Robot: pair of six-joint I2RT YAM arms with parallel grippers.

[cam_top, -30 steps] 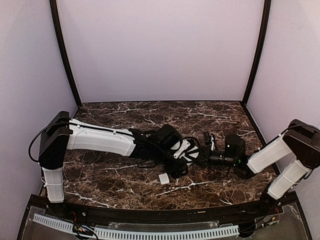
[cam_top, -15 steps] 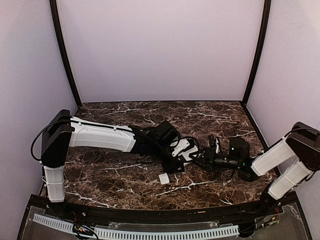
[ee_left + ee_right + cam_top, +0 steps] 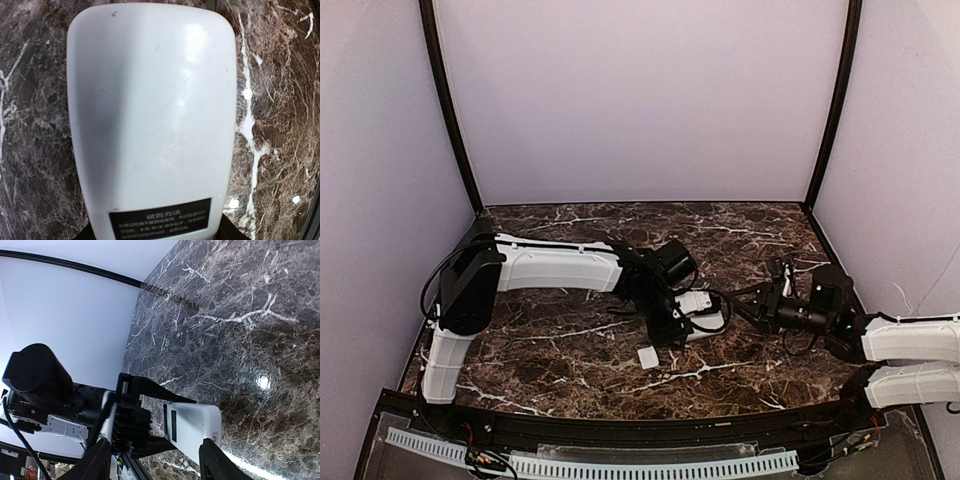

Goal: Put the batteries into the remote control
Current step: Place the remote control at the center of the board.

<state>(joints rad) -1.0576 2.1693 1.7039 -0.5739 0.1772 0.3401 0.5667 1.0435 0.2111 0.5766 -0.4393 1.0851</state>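
Gripping the remote control [image 3: 150, 115] at its labelled end, the left claw [image 3: 688, 308] holds it over the marble table [image 3: 570, 230], with the plain white back facing the wrist camera. Whether any battery sits inside cannot be told. The right claw [image 3: 157, 462] stands wide, near the remote's free end and apart from it. A small white piece [image 3: 648, 357] lies on the table nearby.

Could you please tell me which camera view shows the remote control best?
Left wrist: the remote control fills it, white back and label plain. Right wrist shows it obliquely; top external, just a white sliver.
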